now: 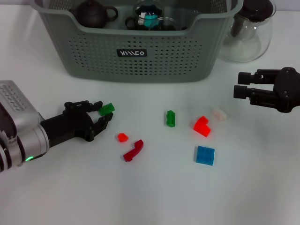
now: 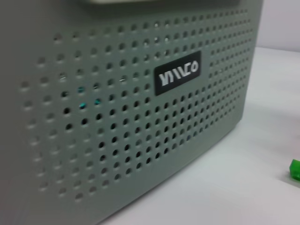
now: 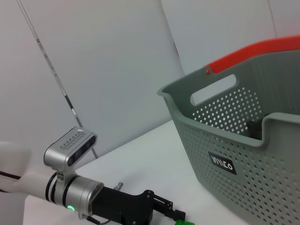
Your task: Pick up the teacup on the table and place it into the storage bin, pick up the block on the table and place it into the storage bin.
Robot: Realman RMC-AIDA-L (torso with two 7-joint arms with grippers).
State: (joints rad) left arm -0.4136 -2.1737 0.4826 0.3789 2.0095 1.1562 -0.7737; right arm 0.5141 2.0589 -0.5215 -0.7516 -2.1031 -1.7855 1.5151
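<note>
The grey-green storage bin (image 1: 140,51) stands at the back of the white table, and its perforated wall (image 2: 117,131) fills the left wrist view. My left gripper (image 1: 106,112) lies low over the table, left of centre, part open around a small green block (image 1: 107,108). From the right wrist view this gripper (image 3: 161,208) shows below the bin (image 3: 234,140). My right gripper (image 1: 240,85) hovers open at the right with nothing in it. No teacup stands on the table. A dark teapot (image 1: 93,13) and a glass item with a teal part (image 1: 150,18) are inside the bin.
Loose blocks lie mid-table: green (image 1: 170,118), red (image 1: 202,126), pale (image 1: 219,113), blue (image 1: 205,155), small orange-red (image 1: 122,137) and a dark red curved piece (image 1: 133,150). A clear glass pitcher (image 1: 248,28) with a dark lid stands right of the bin.
</note>
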